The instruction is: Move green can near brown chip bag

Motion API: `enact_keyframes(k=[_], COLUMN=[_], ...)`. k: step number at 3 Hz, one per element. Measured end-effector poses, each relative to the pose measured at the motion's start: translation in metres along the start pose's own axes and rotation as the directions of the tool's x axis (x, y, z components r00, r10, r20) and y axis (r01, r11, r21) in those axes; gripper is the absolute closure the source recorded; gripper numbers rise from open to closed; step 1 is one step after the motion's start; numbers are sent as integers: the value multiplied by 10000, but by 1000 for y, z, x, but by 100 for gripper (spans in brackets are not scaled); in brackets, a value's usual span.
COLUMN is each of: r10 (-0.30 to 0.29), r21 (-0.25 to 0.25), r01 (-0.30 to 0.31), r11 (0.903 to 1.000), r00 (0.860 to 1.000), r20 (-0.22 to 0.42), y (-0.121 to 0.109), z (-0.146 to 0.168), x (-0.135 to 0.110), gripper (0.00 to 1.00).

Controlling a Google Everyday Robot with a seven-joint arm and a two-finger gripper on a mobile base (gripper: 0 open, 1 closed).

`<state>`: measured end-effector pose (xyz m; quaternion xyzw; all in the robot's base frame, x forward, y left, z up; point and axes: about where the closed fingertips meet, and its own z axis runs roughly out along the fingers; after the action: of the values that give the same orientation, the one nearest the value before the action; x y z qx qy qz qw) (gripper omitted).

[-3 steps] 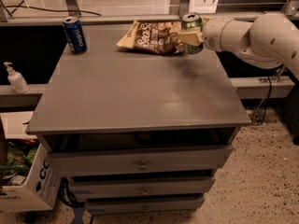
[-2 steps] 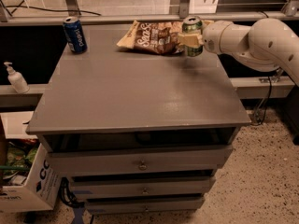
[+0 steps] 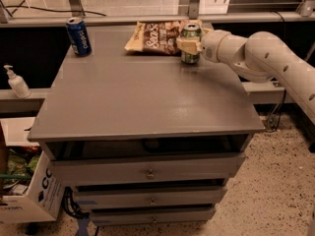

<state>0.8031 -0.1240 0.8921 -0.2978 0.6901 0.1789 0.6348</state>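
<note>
Upright green can (image 3: 190, 32) sits at the back of the desk (image 3: 147, 97), right beside the brown chip bag's (image 3: 153, 37) right end, so this looks like the drop spot. The gripper (image 3: 188, 44) is clamped round the can's middle from the right. Can't tell if its base is down yet.

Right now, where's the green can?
In the camera view, the green can is at the back right of the table, gripped by the pincer, just right of the brown chip bag.
</note>
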Motion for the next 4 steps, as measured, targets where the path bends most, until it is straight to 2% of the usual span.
enact_keyframes(k=[1,2,4], r10=[514,714,717], r21=[13,90,92], r01=[-515,-717,-720], r11=[9987,9974,9974], r00=[9983,9970,9970], r20=[277,303,303], y=[4,4,4], z=[14,16,16], x=[9,11,10], gripper=[100,84,38])
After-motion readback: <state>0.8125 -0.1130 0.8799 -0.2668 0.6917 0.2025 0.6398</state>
